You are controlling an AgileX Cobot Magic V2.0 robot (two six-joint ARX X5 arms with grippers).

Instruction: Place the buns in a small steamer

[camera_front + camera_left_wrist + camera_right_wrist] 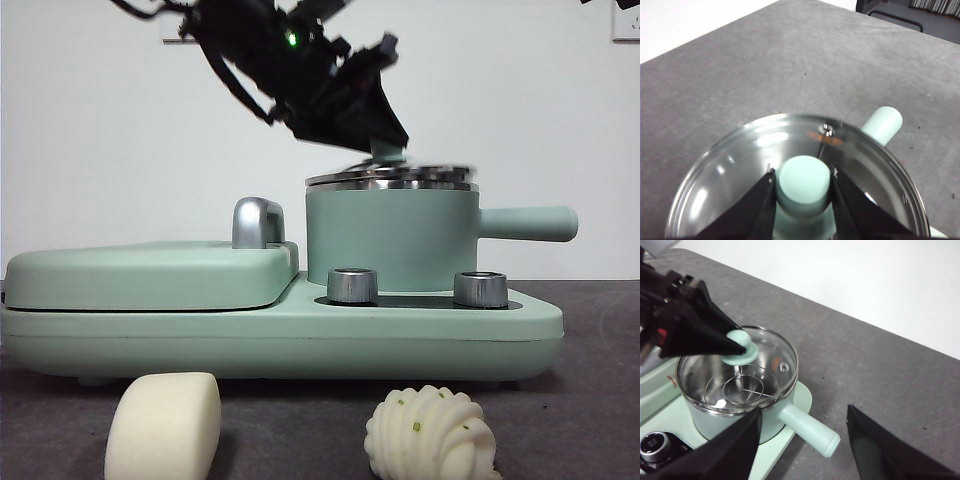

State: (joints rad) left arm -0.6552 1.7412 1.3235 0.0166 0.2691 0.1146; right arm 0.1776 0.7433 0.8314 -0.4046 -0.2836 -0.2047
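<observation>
Front view: left gripper (385, 140) comes in from top, dark and big, jaws pinching the green knob (388, 150) of the glass lid (392, 176). Lid sits at or just above the rim of the small steamer (392, 240); can't tell if it's touching. Steamer stands on the right half of a mint-green cooker base (280, 330), handle (528, 223) pointing right, two steel dials (352, 285) in front of it. Flat griddle cover (150, 275) w/ steel handle (258, 222) on the left half. Both buns lie on the table in front of the base, outside the pot: smooth bun (163, 427) to the left, twisted bun (430, 435) w/ green flecks to the right, well apart.

Left wrist view: two black jaws pressed on either side of knob (803, 182), glass lid (730, 185) below it, steamer handle (882, 125) sticking out beyond the lid's edge. Grey table (790, 65) beyond.

Right wrist view: right gripper (805, 450) hovers near the steamer (727, 425), jaws spread wide, holding nothing. Left gripper (737, 347) visible pinching knob (740, 346); lid (775, 352) tilted over the pot, steel rack (742, 387) seen inside. One dial (655, 446) at the corner.
</observation>
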